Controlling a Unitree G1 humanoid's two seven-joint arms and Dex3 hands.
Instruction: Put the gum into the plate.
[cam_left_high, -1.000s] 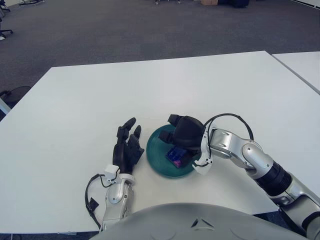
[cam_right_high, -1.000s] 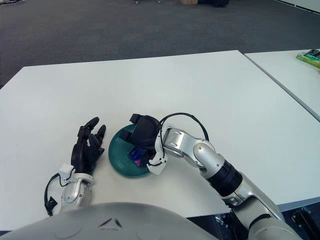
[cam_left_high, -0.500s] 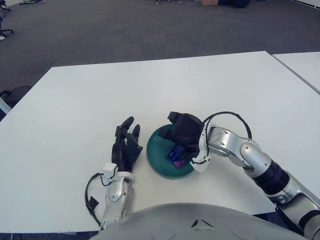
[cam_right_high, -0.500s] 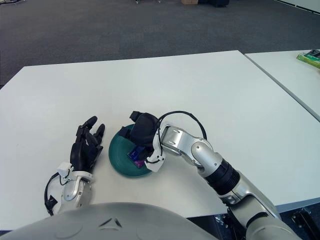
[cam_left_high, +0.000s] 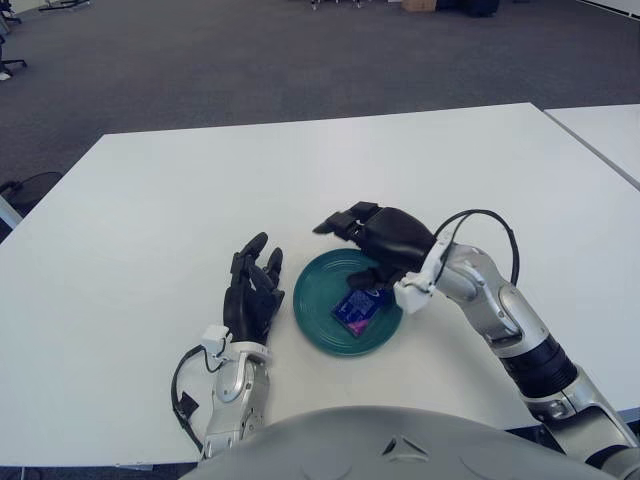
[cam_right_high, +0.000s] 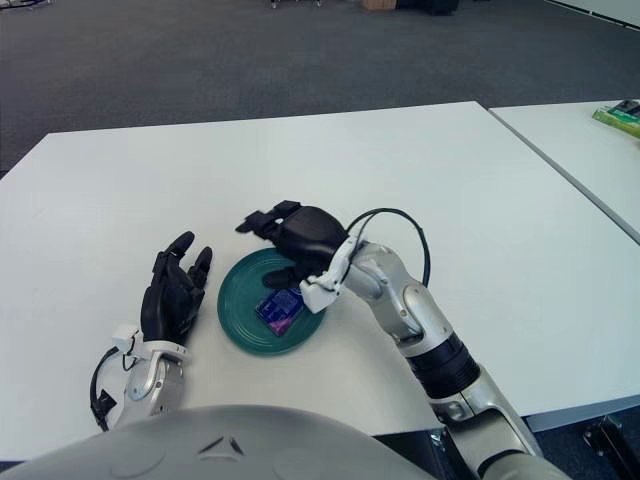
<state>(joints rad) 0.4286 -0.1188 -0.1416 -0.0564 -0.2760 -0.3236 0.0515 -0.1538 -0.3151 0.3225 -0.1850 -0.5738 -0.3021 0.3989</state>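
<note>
A small blue and purple gum pack (cam_left_high: 354, 307) lies inside the dark green plate (cam_left_high: 318, 316) near the table's front. My right hand (cam_left_high: 372, 236) hovers over the plate's far rim with its fingers spread and nothing in them. The gum lies apart from the hand, just below its palm. To the left of the plate is my left hand (cam_left_high: 252, 292), fingers pointing up and relaxed, holding nothing.
The white table (cam_left_high: 200, 190) stretches wide to the back and left. A second white table (cam_right_high: 590, 150) stands at the right, with a green packet (cam_right_high: 620, 115) on its far edge. Grey carpet lies beyond.
My right hand has opened and lifted up and back off the gum, leaving the pack lying in the plate. The left hand has barely moved.
</note>
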